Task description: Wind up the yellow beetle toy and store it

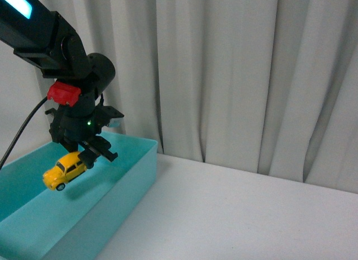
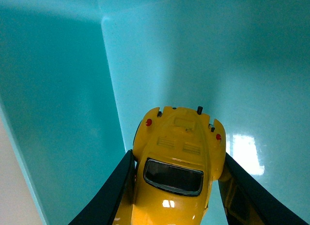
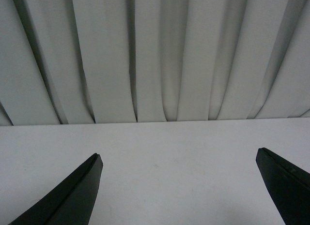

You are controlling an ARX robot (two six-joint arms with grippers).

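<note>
Black left gripper [image 1: 85,155] was clamped on the yellow beetle [image 1: 63,170], held tilted in the air inside the teal bin [image 1: 134,176], above its floor — storing looked nearly done, only lowering and release left. Its walls stood clear on each side. Over the table [image 1: 251,215] the right gripper [image 3: 179,155] hung open — well apart.

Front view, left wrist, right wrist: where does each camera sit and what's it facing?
Front: on the body, facing forward; left gripper holds the beetle above the bin.
Left wrist: on that arm, looking down into the bin; fingers flank the beetle.
Right wrist: on that arm, facing table and curtain; right gripper open.
Shared: first two show beetle, bin.
</note>
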